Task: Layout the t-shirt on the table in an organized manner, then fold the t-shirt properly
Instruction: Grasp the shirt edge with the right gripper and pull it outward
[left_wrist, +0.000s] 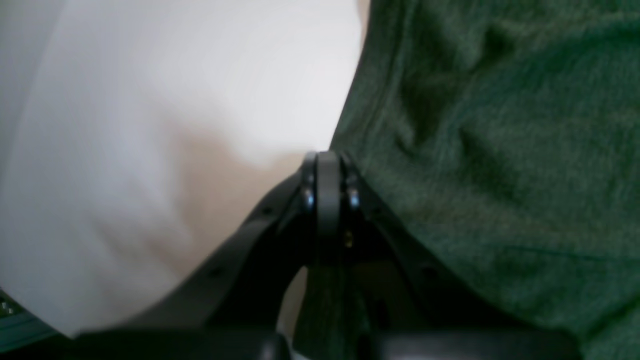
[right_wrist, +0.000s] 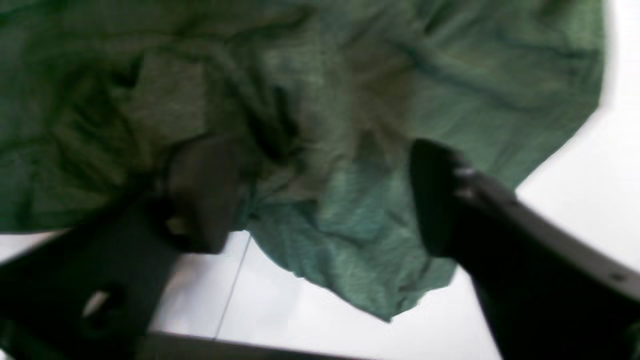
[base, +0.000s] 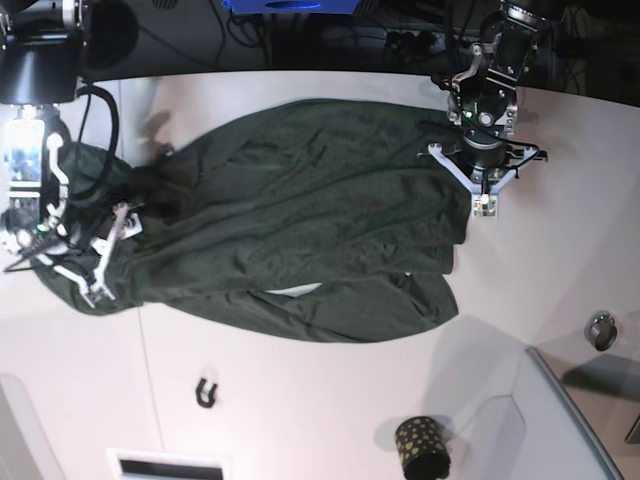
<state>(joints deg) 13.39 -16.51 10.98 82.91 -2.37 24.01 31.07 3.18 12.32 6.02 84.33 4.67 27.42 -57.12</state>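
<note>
While the t-shirt (base: 300, 215) lies spread across the middle of the table (base: 330, 400), it is not flat: the fabric is rumpled, with long creases running through the body and a lower layer bulging out along the near edge. One small patch of white tabletop shows through a gap in the cloth near that lower edge.

Left gripper (left_wrist: 327, 165): fingers pressed together with no gap between them. The tips sit right at the hem of the t-shirt (left_wrist: 500, 150), where green cloth meets the white table (left_wrist: 175, 100). Whether a fold of fabric is pinched between the tips cannot be determined from the wrist view, which is blurred. In the base view this gripper (base: 487, 205) stands at the shirt's right-hand edge, just beside the cloth.

Right gripper (right_wrist: 320, 200): fingers spread wide apart, nothing between them. Both fingers hang over a crumpled corner of the t-shirt (right_wrist: 325, 100), which drapes down onto the table (right_wrist: 575, 200) below. A thin seam line of the tabletop runs beneath that corner. In the base view this gripper (base: 100, 260) is at the shirt's left-hand end, over bunched fabric.

Other items, all well apart from the shirt: a black cup with gold dots (base: 420, 448) near the table's lower edge, a small black hook-shaped piece (base: 206, 392) below the shirt, a small round metal object (base: 601, 330) to the lower right, and a grey raised panel (base: 560, 420) at the lower right corner.
</note>
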